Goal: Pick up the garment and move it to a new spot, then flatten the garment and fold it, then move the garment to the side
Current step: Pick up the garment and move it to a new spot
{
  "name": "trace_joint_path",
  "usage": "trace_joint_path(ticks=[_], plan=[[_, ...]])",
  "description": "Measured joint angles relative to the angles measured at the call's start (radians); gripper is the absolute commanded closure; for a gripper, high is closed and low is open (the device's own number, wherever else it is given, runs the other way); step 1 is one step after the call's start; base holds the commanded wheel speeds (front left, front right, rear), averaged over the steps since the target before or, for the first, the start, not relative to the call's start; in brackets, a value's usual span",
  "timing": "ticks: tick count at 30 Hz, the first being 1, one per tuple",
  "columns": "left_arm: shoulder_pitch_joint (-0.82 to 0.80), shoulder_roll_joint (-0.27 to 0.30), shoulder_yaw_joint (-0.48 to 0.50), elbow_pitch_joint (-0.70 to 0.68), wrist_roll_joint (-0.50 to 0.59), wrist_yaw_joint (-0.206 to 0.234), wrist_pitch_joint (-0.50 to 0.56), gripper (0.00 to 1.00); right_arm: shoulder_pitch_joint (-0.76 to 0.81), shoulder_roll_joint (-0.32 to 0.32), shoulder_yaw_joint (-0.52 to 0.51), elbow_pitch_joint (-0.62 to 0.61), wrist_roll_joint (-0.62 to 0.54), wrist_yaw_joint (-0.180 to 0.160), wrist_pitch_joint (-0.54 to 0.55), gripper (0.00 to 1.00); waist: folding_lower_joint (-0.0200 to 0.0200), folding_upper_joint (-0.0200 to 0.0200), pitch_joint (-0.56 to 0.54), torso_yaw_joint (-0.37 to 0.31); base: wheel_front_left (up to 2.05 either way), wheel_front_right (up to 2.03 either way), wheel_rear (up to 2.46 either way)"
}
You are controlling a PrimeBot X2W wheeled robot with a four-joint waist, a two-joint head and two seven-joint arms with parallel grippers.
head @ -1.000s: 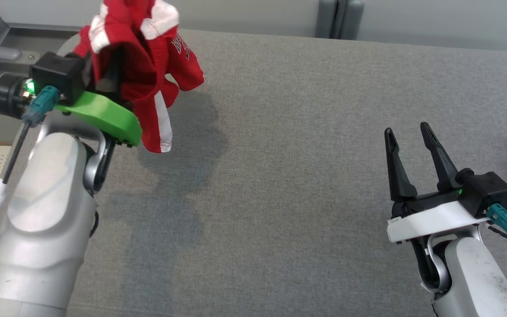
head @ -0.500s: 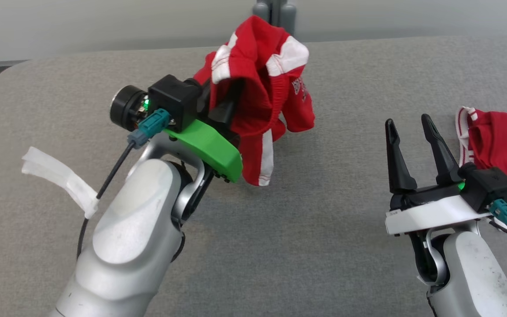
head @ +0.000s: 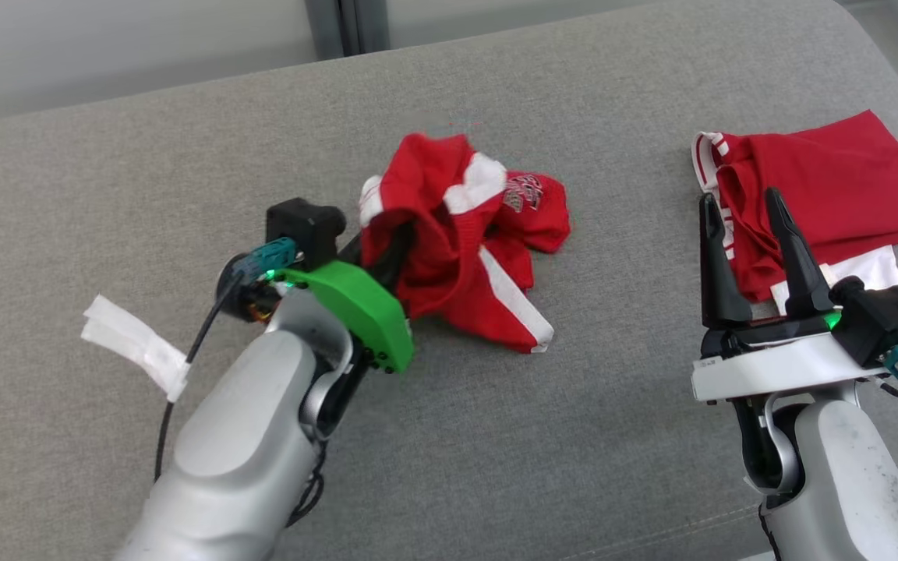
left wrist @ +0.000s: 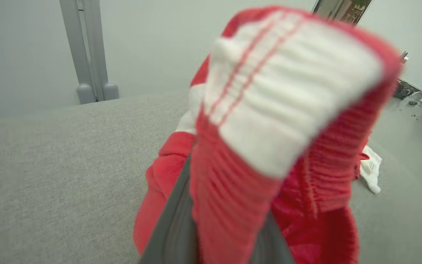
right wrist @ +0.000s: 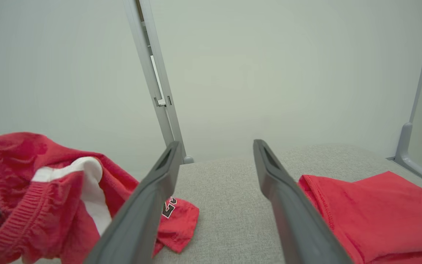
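Left claw (head: 396,248) clenched on the crumpled red and white garment (head: 457,257), centre of frame, cloth bunched over its fingers, lower edge on the grey desk (head: 574,436), right claw (head: 739,199) released, lower right, by a folded red garment (head: 846,187).

Bright, even light, faint shadows; close-up garment (left wrist: 291,110) blurred.

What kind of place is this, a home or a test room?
Probably a test room or lab: a large grey fabric-covered surface, a bare pale wall, and a metal post behind the surface.
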Motion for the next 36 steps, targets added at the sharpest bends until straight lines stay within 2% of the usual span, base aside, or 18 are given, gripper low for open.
trace_joint_path(ticks=[6,9,10,11,12,17,26,30,36], plan=[[0.019,0.099,-0.027,0.174,0.003,-0.028,0.043,1.0,-0.001,0.001,-0.005,-0.002,-0.003,0.0,0.0,0.0,0.0,-0.0001,0.033,-0.01,0.0,0.0,0.0],[0.019,0.126,-0.042,0.223,0.004,-0.038,0.051,1.0,-0.001,0.001,-0.004,-0.001,-0.01,0.0,0.0,0.0,0.0,0.0,0.035,0.004,0.0,0.0,0.0],[0.019,0.137,-0.048,0.239,0.004,-0.04,0.053,0.71,-0.001,0.001,-0.003,0.0,-0.01,0.0,0.0,0.0,0.0,-0.0001,0.034,0.011,0.0,0.0,0.0],[0.019,0.146,-0.056,0.251,0.004,-0.042,0.057,0.22,-0.001,0.001,-0.001,0.001,-0.012,0.0,0.0,0.0,0.0,0.0,0.033,0.018,0.0,0.0,0.0],[0.018,0.151,-0.059,0.259,0.006,-0.044,0.056,0.0,-0.001,0.002,0.002,0.002,-0.013,0.0,0.0,0.0,0.0,-0.0001,0.031,0.025,0.0,0.0,0.0],[0.016,0.168,-0.057,0.308,0.007,-0.043,0.022,0.0,0.003,0.002,0.003,0.013,-0.021,0.0,0.0,0.0,0.0,-0.0001,0.012,0.062,0.0,0.0,0.0],[0.033,0.191,-0.035,0.332,0.029,0.058,-0.07,0.0,0.046,-0.001,-0.005,0.024,-0.037,0.0,0.0,0.0,0.0,0.0,-0.052,0.131,0.0,0.0,0.0],[0.071,0.208,0.009,0.28,0.012,0.107,-0.137,0.0,0.076,0.0,0.0,0.022,-0.039,0.0,0.0,0.0,0.0,-0.0001,-0.085,0.164,0.0,0.0,0.0],[0.17,0.2,0.1,0.107,-0.02,0.195,-0.196,0.0,0.12,0.0,-0.006,0.02,-0.041,0.0,0.0,0.0,0.0,-0.0001,-0.14,0.199,0.0,0.0,0.0]])
